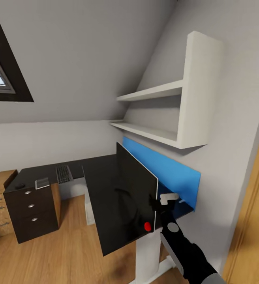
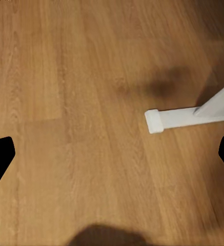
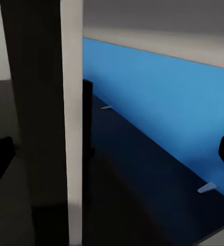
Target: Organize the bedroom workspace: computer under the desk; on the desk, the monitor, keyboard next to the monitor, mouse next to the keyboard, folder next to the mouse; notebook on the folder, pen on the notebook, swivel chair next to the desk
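right gripper (image 1: 164, 200) at lower right, spread around monitor (image 1: 135, 185) edge, standing on desk (image 1: 102, 173) mid-frame. best squeezed squarely, nudged slowly. left gripper (image 2: 112, 154) spread over floor (image 2: 81, 77).

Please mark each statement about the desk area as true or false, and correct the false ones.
1. The monitor stands on the desk. True.
2. The keyboard lies on the floor. False: it lies on the desk.
3. The right gripper is at the monitor's edge. True.
4. The panel behind the monitor is red. False: it is blue.
5. The drawers have round silver knobs. True.
6. The left wrist view shows the desk top. False: it shows the wooden floor.
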Motion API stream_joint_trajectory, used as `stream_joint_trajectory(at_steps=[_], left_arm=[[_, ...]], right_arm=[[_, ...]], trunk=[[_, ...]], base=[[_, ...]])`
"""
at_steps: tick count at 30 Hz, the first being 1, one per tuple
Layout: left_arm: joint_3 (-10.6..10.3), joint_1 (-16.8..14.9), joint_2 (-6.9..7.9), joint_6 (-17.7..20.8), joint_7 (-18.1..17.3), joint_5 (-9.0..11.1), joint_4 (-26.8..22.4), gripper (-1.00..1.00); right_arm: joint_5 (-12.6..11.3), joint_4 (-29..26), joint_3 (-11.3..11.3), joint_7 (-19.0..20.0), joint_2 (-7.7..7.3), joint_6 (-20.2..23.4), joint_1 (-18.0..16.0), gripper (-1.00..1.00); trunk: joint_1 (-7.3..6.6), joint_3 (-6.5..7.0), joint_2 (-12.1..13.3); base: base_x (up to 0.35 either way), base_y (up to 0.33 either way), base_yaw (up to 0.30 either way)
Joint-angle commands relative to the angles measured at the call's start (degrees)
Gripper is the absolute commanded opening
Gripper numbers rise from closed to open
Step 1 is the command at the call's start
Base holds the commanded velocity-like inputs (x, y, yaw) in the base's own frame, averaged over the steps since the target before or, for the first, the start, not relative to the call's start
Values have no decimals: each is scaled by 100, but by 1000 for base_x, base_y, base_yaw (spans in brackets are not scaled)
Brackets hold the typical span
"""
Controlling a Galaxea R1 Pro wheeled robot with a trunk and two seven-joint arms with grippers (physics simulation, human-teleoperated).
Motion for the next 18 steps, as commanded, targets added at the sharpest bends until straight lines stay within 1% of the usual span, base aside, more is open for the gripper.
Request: stream_joint_trajectory(at_steps=[1,18], left_arm=[[-48,-1,5,-22,13,50,0,100],[-48,-1,5,-23,13,50,0,100]], right_arm=[[-59,-2,20,-39,-2,-4,-4,100],[-58,40,20,-38,-2,-4,-4,100]], trunk=[[2,4,-2],[2,86,-2]], base=[[0,0,-130],[0,0,-127]])
